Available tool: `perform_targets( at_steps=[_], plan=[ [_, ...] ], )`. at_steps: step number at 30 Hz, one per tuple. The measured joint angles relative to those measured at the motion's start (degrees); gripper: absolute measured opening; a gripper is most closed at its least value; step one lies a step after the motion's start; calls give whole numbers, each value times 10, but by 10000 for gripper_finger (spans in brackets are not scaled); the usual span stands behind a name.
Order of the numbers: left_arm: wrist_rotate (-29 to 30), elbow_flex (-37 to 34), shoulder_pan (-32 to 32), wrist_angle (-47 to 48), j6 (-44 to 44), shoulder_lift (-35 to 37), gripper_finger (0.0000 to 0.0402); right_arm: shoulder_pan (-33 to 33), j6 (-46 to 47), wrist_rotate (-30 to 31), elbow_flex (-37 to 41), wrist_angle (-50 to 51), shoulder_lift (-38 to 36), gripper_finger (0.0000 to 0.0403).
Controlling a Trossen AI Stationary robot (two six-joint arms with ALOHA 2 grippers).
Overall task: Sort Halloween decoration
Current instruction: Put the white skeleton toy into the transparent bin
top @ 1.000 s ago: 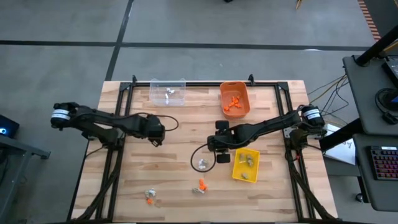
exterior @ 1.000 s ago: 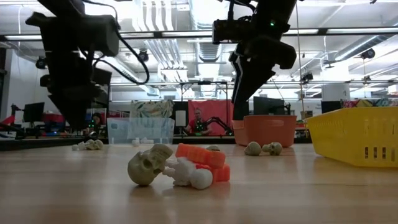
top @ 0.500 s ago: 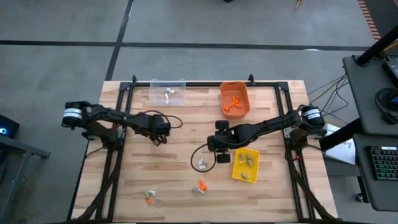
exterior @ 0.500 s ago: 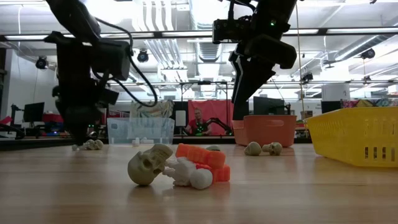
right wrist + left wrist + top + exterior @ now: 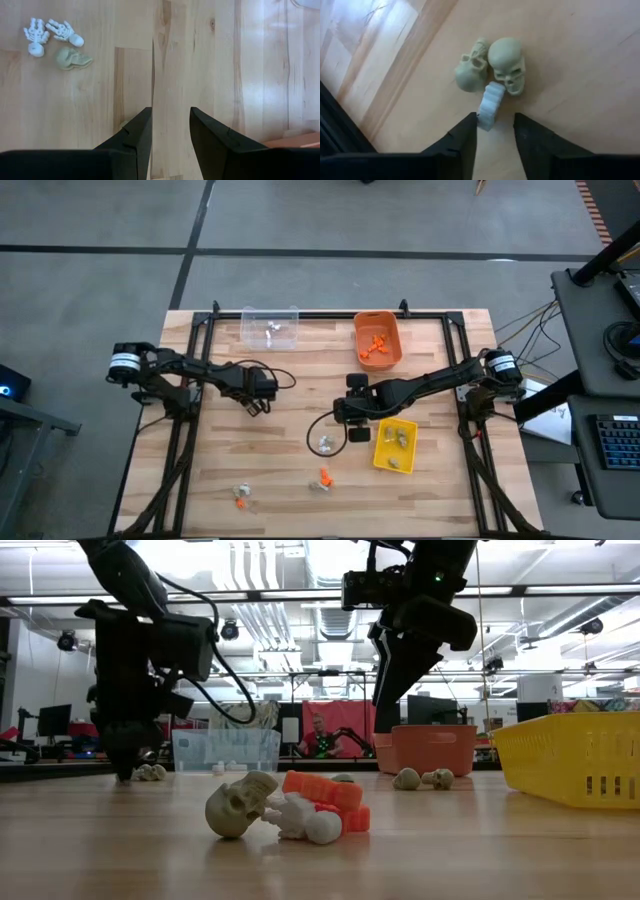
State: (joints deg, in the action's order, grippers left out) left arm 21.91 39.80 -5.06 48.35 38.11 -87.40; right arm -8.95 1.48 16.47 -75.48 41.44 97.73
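In the left wrist view, two tan-grey skulls [image 5: 492, 70] and a white ridged trinket [image 5: 490, 106] lie on the wood. My left gripper [image 5: 495, 130] is open and low over them, and the white piece's end lies between its fingertips. The low view shows this gripper [image 5: 125, 776] beside the tan cluster [image 5: 150, 772]. My right gripper [image 5: 167, 125] is open and hangs above mid-table [image 5: 341, 416]. White skeleton hands [image 5: 50, 32] and a tan piece [image 5: 72, 58] lie ahead of it. A skull, an orange piece and a white piece [image 5: 290, 810] lie near the low camera.
A clear bin [image 5: 270, 327] and an orange bin [image 5: 377, 340] stand at the far edge. A yellow bin [image 5: 394, 445] sits right of centre. More trinkets lie loose near the near edge [image 5: 322, 478] [image 5: 240, 496]. A black cable loops by the right gripper [image 5: 315, 430].
My left gripper has moved toward the table's right and come down to just above the table beside the tan cluster. The right arm has stayed still.
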Motion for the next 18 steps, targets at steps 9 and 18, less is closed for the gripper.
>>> perform_targets(
  at_steps=[9, 18],
  plan=[
    [-6, -1, 0, 8, 4, 6, 13, 0, 0, 0, 0, 0, 0, 121],
    [-54, -1, 6, 16, 1, 81, 1, 0, -1, -2, 2, 3, 0, 121]
  ],
)
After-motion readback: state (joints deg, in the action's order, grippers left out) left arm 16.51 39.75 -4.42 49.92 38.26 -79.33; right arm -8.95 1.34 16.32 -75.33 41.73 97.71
